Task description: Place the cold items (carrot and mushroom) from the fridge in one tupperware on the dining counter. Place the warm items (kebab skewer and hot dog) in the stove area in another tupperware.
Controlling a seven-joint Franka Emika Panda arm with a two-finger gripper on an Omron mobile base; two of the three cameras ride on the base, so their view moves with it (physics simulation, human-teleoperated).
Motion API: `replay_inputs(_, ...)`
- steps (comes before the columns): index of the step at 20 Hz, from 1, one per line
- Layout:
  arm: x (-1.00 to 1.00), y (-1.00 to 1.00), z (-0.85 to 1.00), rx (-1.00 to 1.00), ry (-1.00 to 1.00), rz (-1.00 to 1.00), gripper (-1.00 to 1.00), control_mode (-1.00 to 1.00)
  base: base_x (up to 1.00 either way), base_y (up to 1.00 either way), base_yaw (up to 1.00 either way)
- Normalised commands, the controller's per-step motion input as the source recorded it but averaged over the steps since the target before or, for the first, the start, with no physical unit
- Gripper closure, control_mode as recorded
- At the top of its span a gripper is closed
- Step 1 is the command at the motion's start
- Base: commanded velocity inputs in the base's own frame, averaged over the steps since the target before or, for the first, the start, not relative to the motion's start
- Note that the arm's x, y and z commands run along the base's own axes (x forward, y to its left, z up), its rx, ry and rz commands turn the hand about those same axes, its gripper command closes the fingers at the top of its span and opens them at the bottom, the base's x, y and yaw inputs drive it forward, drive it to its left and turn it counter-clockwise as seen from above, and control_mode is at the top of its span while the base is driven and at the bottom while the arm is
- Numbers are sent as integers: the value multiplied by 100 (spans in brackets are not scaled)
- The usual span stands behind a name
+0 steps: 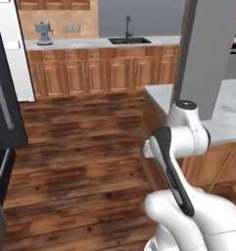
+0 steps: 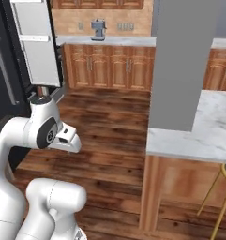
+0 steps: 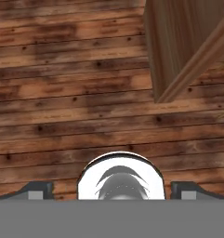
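At the left edge of the left base view stands the black fridge with its grey bar handle, and in the right base view its door, lined with white bins, hangs open at upper left. The dining counter – a marbled surface over a wood base – lies at the right of both base views, a grey column rising from it. In the hand view the pincer points down at the wooden floor, its tips set wide apart with nothing between them – the counter's wood base shows at upper right.

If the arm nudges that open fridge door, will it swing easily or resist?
The fridge door stands open, so it would probably swing on its hinges rather than resist. It looks tall and carries bins, so likely heavy. The long bar handle on the black front should give a firm hold.
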Motion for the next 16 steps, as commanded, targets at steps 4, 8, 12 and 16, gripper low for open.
replay_inputs(4,0,0,0,0,0,0,-100,100,72,21,-6)
replay_inputs(8,0,0,0,0,0,0,-100,100,76,34,-4)
replay_inputs(12,0,0,0,0,0,0,-100,100,83,40,-4)
replay_inputs(16,0,0,0,0,0,0,-100,100,74,44,-6)
